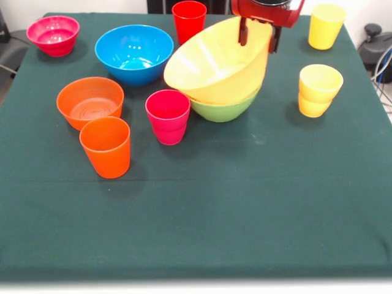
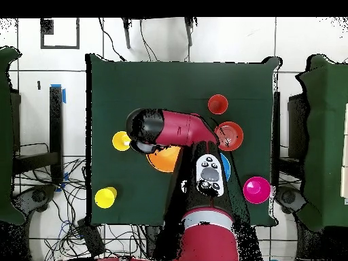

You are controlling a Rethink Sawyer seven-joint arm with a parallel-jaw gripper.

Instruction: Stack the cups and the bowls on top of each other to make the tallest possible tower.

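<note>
The very large yellow bowl [image 1: 214, 64] lies steeply tilted in the green bowl [image 1: 223, 110], mouth turned toward the front left. My gripper [image 1: 258, 34] hangs over its raised far rim, open, with one finger inside the bowl and one outside. Around them stand a blue bowl [image 1: 134, 53], an orange bowl [image 1: 90, 101], a magenta-pink bowl [image 1: 52, 35], a red cup [image 1: 188, 20], an orange cup [image 1: 106, 147], a magenta-pink cup [image 1: 168, 116] and two yellow cups [image 1: 320, 90] [image 1: 325, 26]. In the overhead view the arm [image 2: 173, 129] hides the gripper and most of the yellow bowl [image 2: 165, 160].
A dark green cloth [image 1: 245, 208] covers the table, and its nearest part is bare. Cables and dark equipment [image 1: 373, 43] sit off the table's right edge. In the overhead view other tables [image 2: 326, 129] flank this one.
</note>
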